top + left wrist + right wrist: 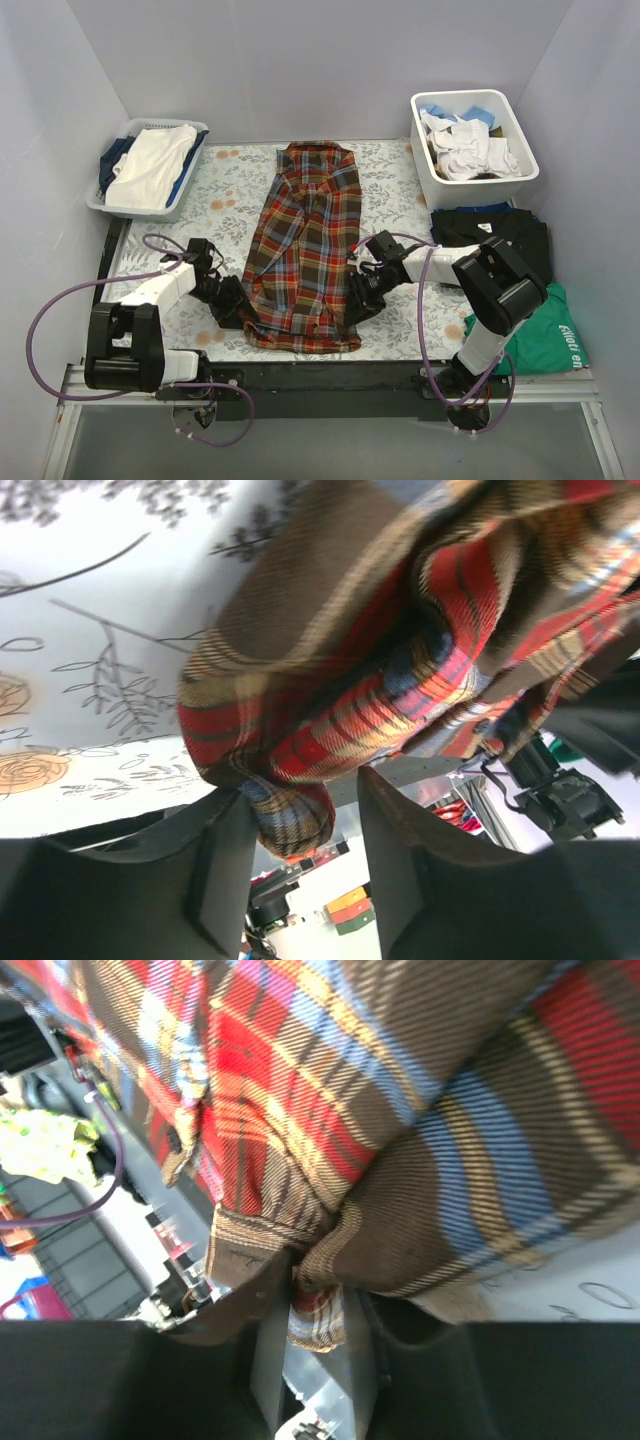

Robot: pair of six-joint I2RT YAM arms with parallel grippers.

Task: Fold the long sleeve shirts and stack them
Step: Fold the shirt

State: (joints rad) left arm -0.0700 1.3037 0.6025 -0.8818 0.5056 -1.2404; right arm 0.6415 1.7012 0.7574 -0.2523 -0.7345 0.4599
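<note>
My left gripper (235, 305) straddles the shirt (310, 240) hem, lower centre-left; I cannot tell whether it is clamped. My right gripper (358, 295) pinches the hem right of centre.

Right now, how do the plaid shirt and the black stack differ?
Plaid shirt lies spread out, central on the table; black stack sits folded at its right edge. Plaid shirt has left tool and right tool at its near corners; black stack has none. Both rest on it.
</note>
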